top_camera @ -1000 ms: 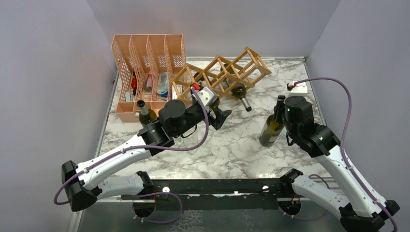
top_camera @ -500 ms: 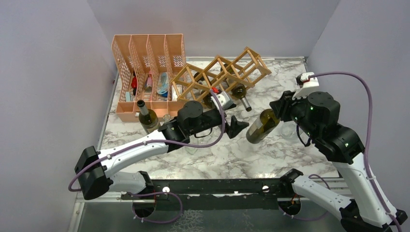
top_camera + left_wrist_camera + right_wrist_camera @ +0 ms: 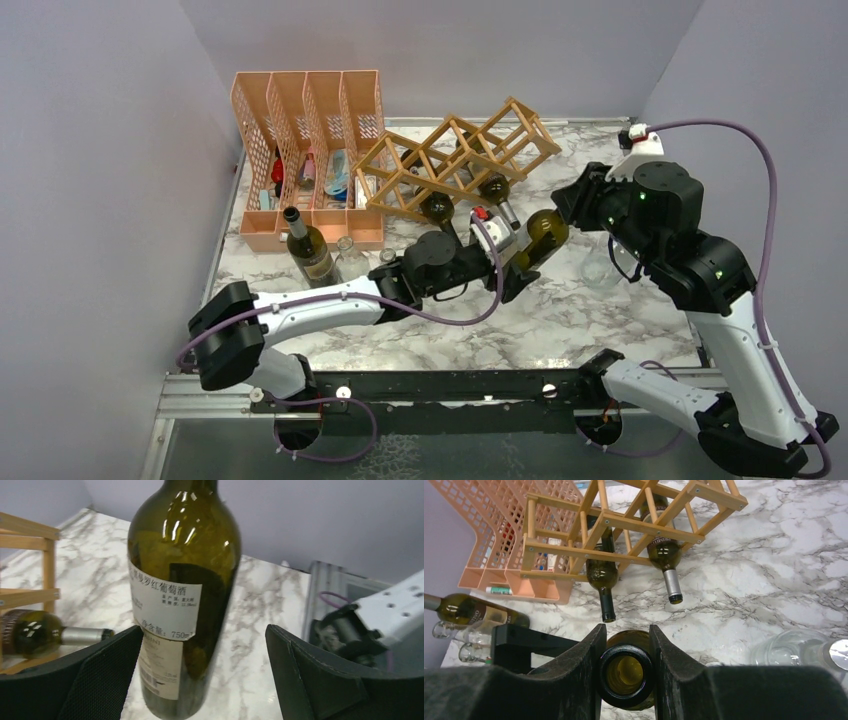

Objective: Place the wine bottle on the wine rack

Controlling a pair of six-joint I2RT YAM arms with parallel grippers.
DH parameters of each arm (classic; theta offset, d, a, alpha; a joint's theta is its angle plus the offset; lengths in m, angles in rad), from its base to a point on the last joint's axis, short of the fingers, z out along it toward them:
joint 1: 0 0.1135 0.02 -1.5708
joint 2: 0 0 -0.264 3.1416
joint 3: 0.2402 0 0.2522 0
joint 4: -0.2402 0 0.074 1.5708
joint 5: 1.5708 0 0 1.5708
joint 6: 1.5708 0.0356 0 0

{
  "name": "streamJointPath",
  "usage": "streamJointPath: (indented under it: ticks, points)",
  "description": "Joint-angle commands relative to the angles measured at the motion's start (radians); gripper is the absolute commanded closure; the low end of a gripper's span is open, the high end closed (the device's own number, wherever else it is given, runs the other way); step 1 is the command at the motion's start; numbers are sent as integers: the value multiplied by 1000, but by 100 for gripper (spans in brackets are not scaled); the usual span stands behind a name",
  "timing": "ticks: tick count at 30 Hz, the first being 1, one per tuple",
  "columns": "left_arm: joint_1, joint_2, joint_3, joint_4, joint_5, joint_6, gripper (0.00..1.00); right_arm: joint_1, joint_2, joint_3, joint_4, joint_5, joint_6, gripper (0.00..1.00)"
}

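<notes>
L to R: orange file organiser (image 3: 300, 140) at far left of tabletop (image 3: 560, 320), a green bottle (image 3: 307, 250) upright just in front of it; wine rack (image 3: 455, 160) beside it, two racked bottles (image 3: 437, 207) lying in its cells, necks toward the arms; L pincer (image 3: 515, 275), fingers spread wide, flanks the lower body of the wine bottle (image 3: 540, 232) w/o gripping, whereas 1 s ago it hovered by the rack front; R pincer (image 3: 572, 205) clenched on the bottle's neck; bottle, then upright at right, now aloft, tilted, near the rack but not in it.
</notes>
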Motion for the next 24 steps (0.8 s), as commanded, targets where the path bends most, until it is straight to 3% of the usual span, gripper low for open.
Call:
streamJointPath:
  ticks: [1, 5, 15, 18, 24]
  points:
    - [-10, 79, -4, 135, -158, 103, 1, 0, -4, 88, 61, 78, 115, 99]
    - [-12, 140, -5, 236, -241, 143, 1, 1, -21, 92, 91, 96, 138, 99]
    - [-12, 248, -44, 489, -225, 228, 2, 1, -62, 47, 141, 83, 201, 99]
    - [-13, 273, -45, 534, -204, 264, 11, 1, -64, 49, 143, 69, 207, 99]
    - [-12, 286, -58, 603, -198, 316, 39, 0, -54, 67, 114, 53, 212, 99]
